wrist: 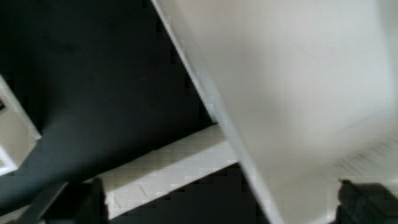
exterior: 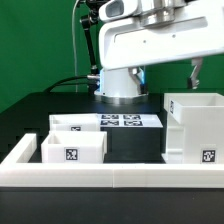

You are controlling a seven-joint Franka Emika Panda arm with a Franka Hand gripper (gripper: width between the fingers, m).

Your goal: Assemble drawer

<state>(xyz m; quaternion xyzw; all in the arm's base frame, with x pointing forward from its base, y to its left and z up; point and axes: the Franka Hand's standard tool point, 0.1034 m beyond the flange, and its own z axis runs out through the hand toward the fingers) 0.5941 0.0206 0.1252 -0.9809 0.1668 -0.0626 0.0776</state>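
The gripper (wrist: 210, 200) hangs over the shell (exterior: 195, 125), jaws wide, gripping nothing. In the exterior view the shell stands at 3 o'clock. The front tray (exterior: 72, 150) and rear tray (exterior: 72, 123) sit at 8 o'clock, behind the rail (exterior: 120, 177).

white Panda arm (exterior: 150, 42) hunched forward off its round base (exterior: 120, 82) at the back, fat upper link lying pretty much level, wrist dropping on the exterior view's right, white gripper (exterior: 196, 72) pointing straight down, fingertips (wrist: 59, 205) spread wide apart in the wrist view
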